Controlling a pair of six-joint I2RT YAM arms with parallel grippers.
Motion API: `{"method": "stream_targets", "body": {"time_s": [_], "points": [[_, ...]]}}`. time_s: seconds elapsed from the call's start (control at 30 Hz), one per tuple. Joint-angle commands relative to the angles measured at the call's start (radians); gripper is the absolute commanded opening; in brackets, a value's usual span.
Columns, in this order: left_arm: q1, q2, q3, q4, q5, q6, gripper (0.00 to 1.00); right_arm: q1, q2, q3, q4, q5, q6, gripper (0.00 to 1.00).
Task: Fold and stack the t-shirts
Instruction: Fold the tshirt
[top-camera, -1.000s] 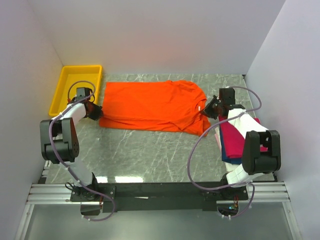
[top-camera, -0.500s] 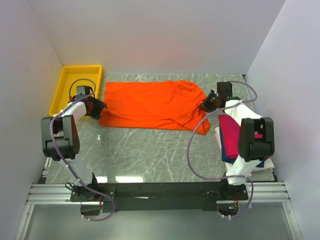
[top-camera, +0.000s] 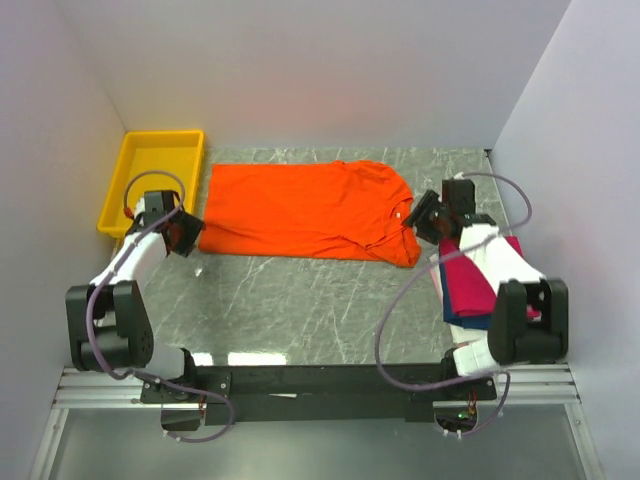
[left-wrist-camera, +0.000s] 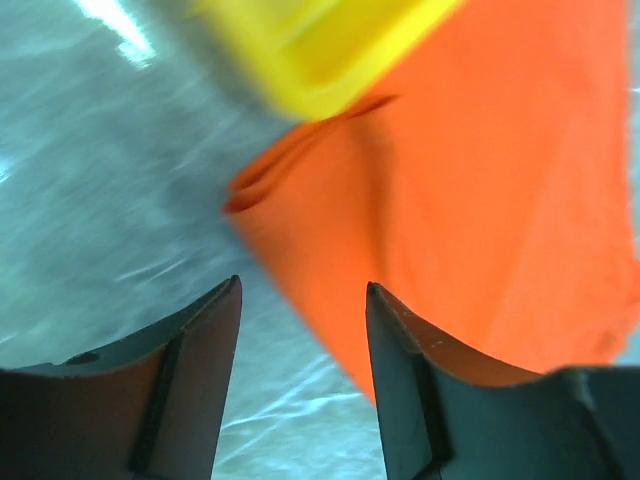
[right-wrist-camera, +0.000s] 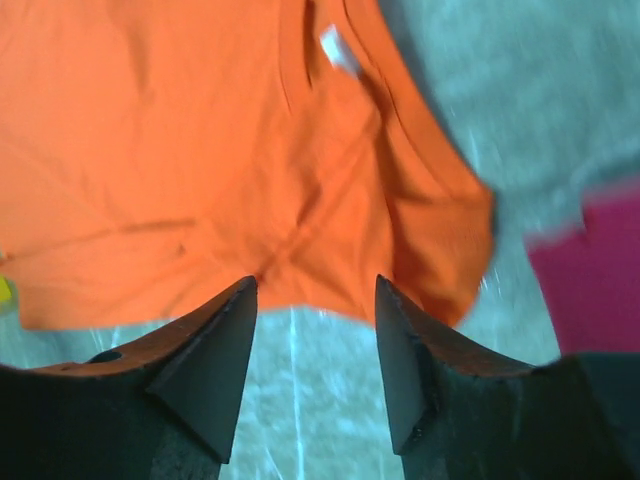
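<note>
An orange t-shirt (top-camera: 305, 208) lies folded lengthwise on the marble table, its collar end at the right. My left gripper (top-camera: 187, 233) stands open just off the shirt's left edge (left-wrist-camera: 480, 190), nothing between its fingers (left-wrist-camera: 200, 380). My right gripper (top-camera: 420, 214) is open beside the shirt's right sleeve end (right-wrist-camera: 300, 170), holding nothing. A stack of folded t-shirts (top-camera: 470, 285), magenta-pink on top with navy and white edges below, lies at the right under my right arm; its pink edge (right-wrist-camera: 590, 270) shows in the right wrist view.
A yellow plastic tray (top-camera: 150, 175) sits at the back left corner, its rim (left-wrist-camera: 330, 60) close to the shirt's left end. White walls close in the table on three sides. Bare marble (top-camera: 300, 310) lies in front of the shirt.
Both grippers have opened and let go of the orange shirt's ends, then drawn back a little toward the near side. The shirt now lies flat and still.
</note>
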Motion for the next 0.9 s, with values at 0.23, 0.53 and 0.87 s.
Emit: {"method": "stream_targets", "body": {"time_s": [0.23,0.53,0.87], "points": [[-0.051,0.054,-0.071,0.01,-0.076,-0.091,0.57,0.058,-0.251,-0.27,0.053,0.053,0.044,0.46],[-0.051,0.173,-0.003,0.016,-0.131,-0.12,0.57,0.074,-0.263,-0.332,0.059,0.113,0.042,0.48],[-0.051,0.235,0.021,0.013,-0.152,-0.12,0.33,0.081,-0.173,-0.333,0.113,0.144,0.044,0.48]]}}
